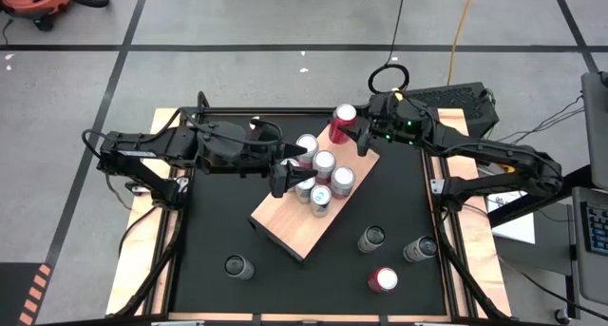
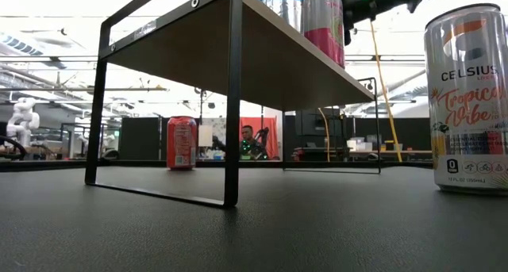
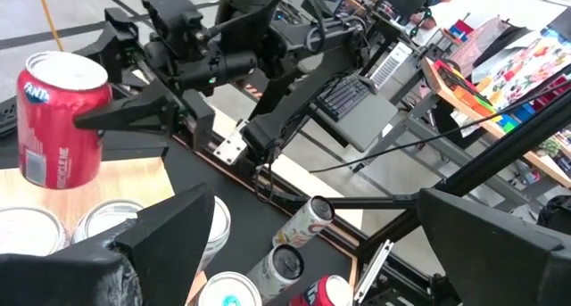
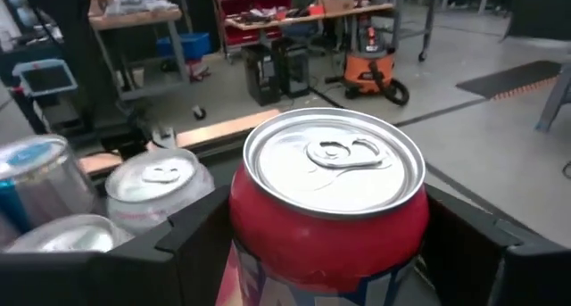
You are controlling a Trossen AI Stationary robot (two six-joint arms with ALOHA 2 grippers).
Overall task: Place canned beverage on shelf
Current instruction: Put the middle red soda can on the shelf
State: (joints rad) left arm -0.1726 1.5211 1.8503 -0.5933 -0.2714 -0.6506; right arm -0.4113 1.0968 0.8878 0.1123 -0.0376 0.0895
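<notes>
The shelf (image 1: 304, 212), a tan wooden board on a black frame, stands askew mid-table. Several silver-topped cans (image 1: 323, 169) stand on its far half. A red canned beverage (image 1: 343, 123) stands upright at the shelf's far corner, with my right gripper (image 1: 355, 136) shut on it. Whether its base rests on the board, I cannot tell. My left gripper (image 1: 293, 172) hovers open just above the silver-topped cans from the left, with nothing between its fingers (image 3: 169, 239). My right gripper pinches the red can's side wall (image 4: 254, 230) between its two fingers, below the rim. The fingers (image 3: 125, 120) come in about level from the table's far right. The can stays upright, its lid (image 4: 333, 161) up.
Loose cans stand on the black tabletop: two dark-topped ones (image 1: 372, 238) (image 1: 419, 249) and a red one (image 1: 384, 279) near the right front, another (image 1: 237, 266) near the left front. A Celsius can (image 2: 468, 97) looms close in the low view.
</notes>
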